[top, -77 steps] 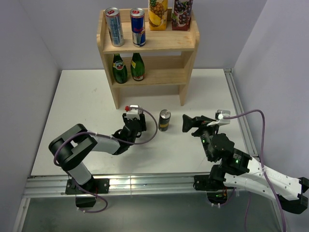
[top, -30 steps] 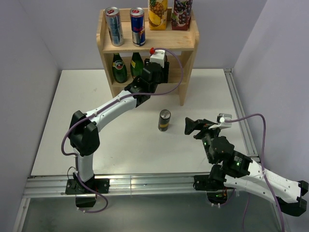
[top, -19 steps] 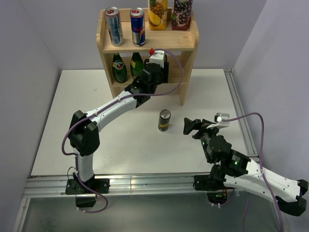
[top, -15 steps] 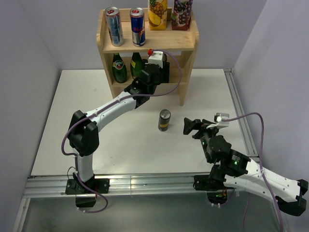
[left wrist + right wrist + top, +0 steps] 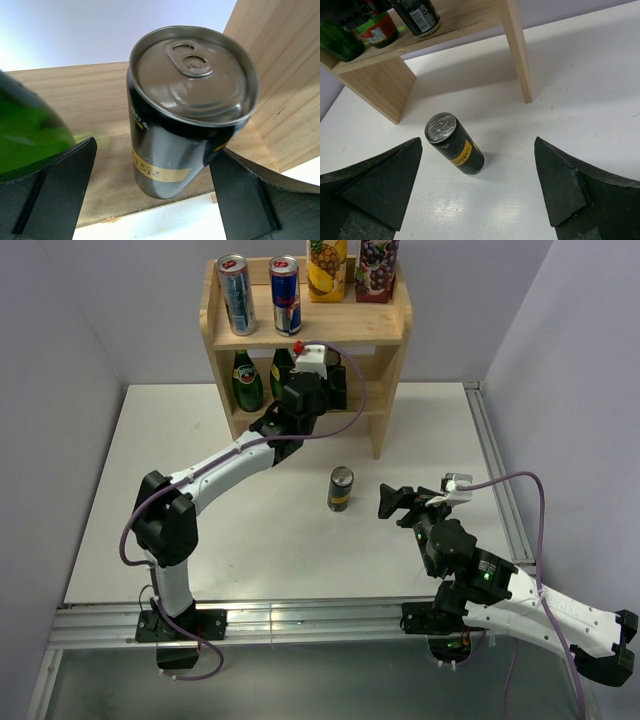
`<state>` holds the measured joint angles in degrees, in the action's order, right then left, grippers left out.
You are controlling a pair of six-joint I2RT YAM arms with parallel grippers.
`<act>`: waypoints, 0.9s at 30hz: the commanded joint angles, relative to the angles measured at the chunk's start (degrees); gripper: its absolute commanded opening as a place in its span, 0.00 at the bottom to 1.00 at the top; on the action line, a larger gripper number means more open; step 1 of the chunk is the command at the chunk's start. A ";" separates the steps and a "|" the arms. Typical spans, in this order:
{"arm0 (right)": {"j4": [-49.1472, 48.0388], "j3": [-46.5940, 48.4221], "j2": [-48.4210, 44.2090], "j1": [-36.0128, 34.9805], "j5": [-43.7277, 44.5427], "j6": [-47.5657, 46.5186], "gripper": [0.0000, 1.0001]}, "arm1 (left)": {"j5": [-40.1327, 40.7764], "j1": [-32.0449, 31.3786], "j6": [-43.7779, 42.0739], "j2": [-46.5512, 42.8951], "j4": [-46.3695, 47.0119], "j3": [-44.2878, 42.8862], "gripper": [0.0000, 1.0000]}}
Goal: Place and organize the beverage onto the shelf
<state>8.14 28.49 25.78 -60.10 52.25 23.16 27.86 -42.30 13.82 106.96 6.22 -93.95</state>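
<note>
The shelf can, black with a gold band, stands on the lower board of the shelf, right between the fingers of the left gripper. It is upright, long axis vertical, pull-tab top facing up toward the wrist. That gripper's jaws are spread. There is a clear gap between the can and one finger, while the can sits hard against the other side, and I cannot tell whether it touches there. Just beyond that first finger is the shoulder of a green bottle, and close past the other finger the shelf's side panel rises. A second one, the table can, stands upright on the white table, its lid up and its gold label turned toward the right gripper. It lies a little ahead of that gripper, off-centre between its fingers and nearer one than the other. Those jaws are wide apart, holding nothing and well clear of the can. Above the left gripper, the top board carries two slim cans and two juice cartons.
</note>
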 commanded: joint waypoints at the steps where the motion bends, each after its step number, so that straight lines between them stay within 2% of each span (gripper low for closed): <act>1: -2.08 0.86 0.67 0.42 0.40 0.75 1.00 | 1.67 0.30 2.34 -5.17 1.35 0.87 0.99; 9: -3.92 0.78 3.66 0.50 -2.41 0.57 1.00 | 3.34 -4.45 2.09 -11.23 0.72 6.23 0.99; 16: -3.75 1.04 4.19 0.51 -2.51 1.36 1.00 | 4.23 -4.89 1.73 -9.75 -0.77 5.45 0.99; 22: -4.71 0.78 5.24 0.42 -3.99 0.31 1.00 | 5.97 -6.91 3.13 -14.57 -2.69 8.17 0.99; 26: -7.96 -0.19 9.63 0.94 -11.45 -1.01 1.00 | 7.12 -9.81 6.56 -21.77 -8.39 13.68 0.99; 27: -11.45 -1.15 10.68 1.21 -16.34 -0.75 1.00 | 7.21 -10.77 7.18 -25.36 -9.02 15.19 0.99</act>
<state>3.20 28.45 33.52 -59.70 44.64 22.90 33.21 -50.72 17.78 90.59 0.40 -81.36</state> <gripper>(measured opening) 1.000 0.993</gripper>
